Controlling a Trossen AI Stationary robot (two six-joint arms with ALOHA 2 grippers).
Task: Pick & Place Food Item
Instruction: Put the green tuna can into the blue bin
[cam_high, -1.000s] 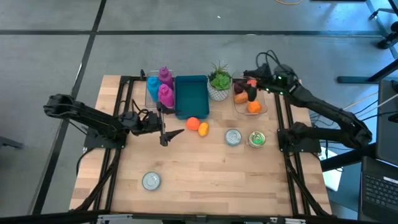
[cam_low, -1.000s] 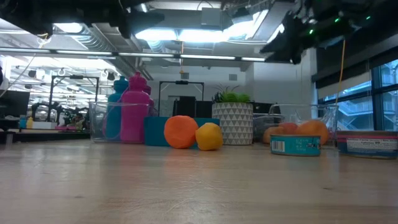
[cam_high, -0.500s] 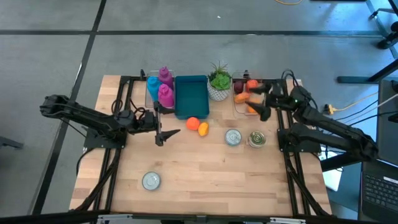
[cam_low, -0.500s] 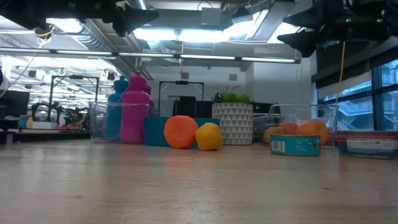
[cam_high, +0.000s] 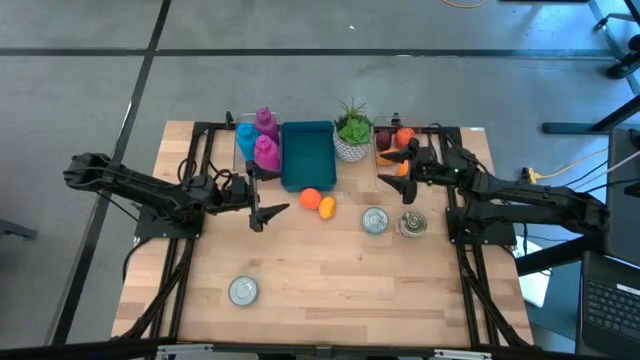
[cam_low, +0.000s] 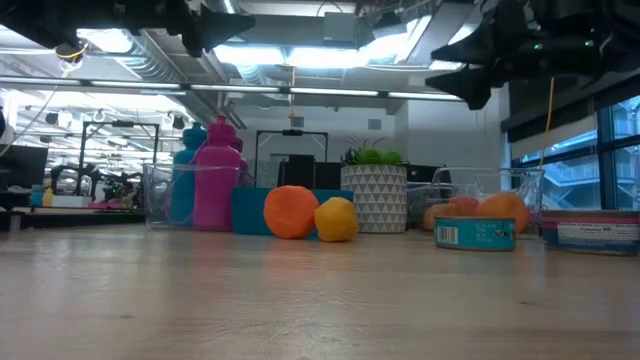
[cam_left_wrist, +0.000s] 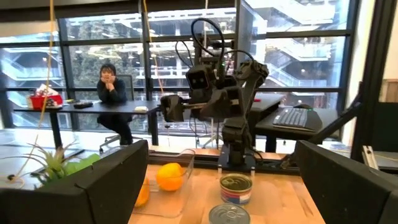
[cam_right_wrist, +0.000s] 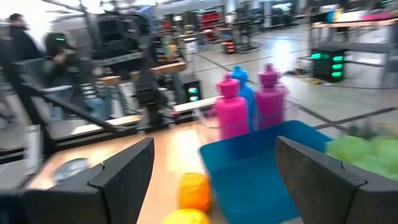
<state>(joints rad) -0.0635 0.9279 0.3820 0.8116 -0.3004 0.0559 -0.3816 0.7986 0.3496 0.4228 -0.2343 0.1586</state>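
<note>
**Both grippers empty above the counter, fruit still on the wood**

Right gripper (cam_high: 404, 172) hangs in the air with its fingers spread and nothing between them, over the near edge of the clear bin (cam_high: 384, 176) at the back right of the counter (cam_high: 340, 270). My left gripper (cam_high: 266, 207) is likewise spread wide and empty, hovering left of centre with its tips toward the loose fruit.

Largest item on the boards is the blue tray (cam_high: 307, 152) at the back middle. Left of it stands a clear holder with two pink bottles (cam_high: 265, 139) and a blue one to their left. Right of the tray sits the potted plant (cam_high: 352, 132) in a white patterned pot.

Task items: the orange (cam_high: 310, 198) and the smaller yellow-orange fruit (cam_high: 327, 207) lie touching each other just in front of the tray, on the bare wood, well apart from either gripper. More fruit sits inside the clear bin.

Three cans: two side by side at right, one (cam_high: 243, 290) alone at front left.
</note>
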